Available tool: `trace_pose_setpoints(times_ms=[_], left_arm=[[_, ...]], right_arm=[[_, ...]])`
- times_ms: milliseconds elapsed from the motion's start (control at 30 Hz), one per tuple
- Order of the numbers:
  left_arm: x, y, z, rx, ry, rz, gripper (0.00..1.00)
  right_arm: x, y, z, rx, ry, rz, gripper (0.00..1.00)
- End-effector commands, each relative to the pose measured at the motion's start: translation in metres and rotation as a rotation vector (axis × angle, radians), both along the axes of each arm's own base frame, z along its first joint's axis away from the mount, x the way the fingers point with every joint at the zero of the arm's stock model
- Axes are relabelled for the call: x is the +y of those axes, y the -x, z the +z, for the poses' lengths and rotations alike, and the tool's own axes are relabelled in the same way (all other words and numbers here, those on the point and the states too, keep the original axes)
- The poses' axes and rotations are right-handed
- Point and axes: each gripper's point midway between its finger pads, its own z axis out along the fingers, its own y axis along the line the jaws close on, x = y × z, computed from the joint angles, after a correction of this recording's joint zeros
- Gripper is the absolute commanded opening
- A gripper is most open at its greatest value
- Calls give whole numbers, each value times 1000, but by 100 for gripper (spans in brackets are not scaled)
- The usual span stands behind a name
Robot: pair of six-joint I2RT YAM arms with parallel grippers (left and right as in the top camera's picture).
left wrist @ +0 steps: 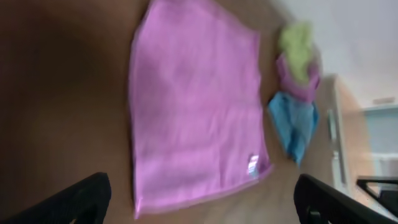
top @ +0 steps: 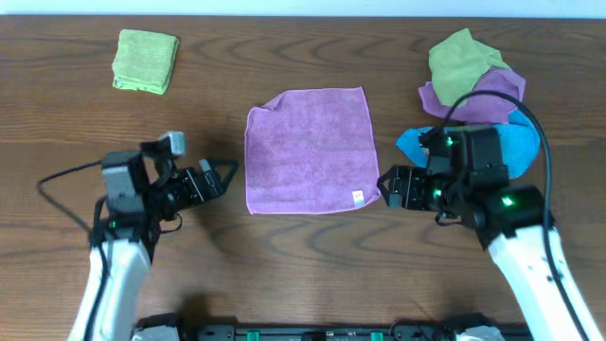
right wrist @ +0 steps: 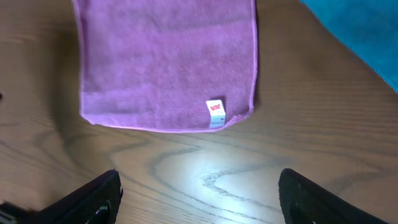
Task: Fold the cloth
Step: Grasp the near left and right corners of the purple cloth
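I've got the cloth (top: 308, 150) lying flat and unfolded at the centre of the overhead frame, square on the wooden tabletop (top: 284, 275). Its white label (top: 358, 197) is at the lower right corner, by the bottom edge. The left gripper (top: 225, 176) sits just left of the cloth's left edge, level with its lower half and pointing right at it, with a gap of bare wood between. In the left wrist view its fingers (left wrist: 84, 198) are at the bottom corners of the frame, spread wide and holding nothing. The right gripper (top: 384, 188) is just beside the cloth's lower right corner, close to the label and pointing left. From overhead I can't tell if it touches the hem. In the right wrist view its fingers (right wrist: 87, 202) are over bare wood below the cloth's bottom edge, jaws wide apart and empty. Upper left of the overhead frame has a folded yellow-green cloth (top: 145, 61). Upper right is a loose pile: crumpled yellow-green cloth (top: 461, 59) on top of a second purple cloth (top: 483, 99), with a blue cloth (top: 519, 142) below them, partly hidden by the right arm.
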Motion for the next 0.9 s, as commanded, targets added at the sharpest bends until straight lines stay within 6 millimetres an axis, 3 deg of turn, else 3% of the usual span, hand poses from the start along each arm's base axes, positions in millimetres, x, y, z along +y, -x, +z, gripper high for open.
trace_pose_setpoints(times_ms=[0, 133, 233, 367, 500, 600, 733, 867], left_arm=[[-8, -3, -1, 30, 8, -89, 96], [-20, 10, -6, 137, 86, -129, 96], [-46, 21, 1, 134, 126, -228, 97], [-61, 33, -31, 222, -89, -221, 98], [-58, 33, -48, 259, -250, -140, 98], [-44, 27, -54, 261, -314, -82, 99], [-30, 21, -57, 262, -357, -29, 99], [-29, 23, -66, 295, -364, -31, 98]], right_arm=[[0, -7, -18, 67, 7, 11, 78], [-10, -15, -48, 156, 41, -10, 75], [-20, -23, -59, 166, 38, 2, 75], [-40, -32, -62, 139, 51, 5, 75], [-50, -35, -58, 119, 0, 10, 72], [-41, -41, -57, 107, -96, 29, 69], [-22, -45, -68, 151, -224, 66, 66], [-16, -38, -89, 245, -260, 70, 61]])
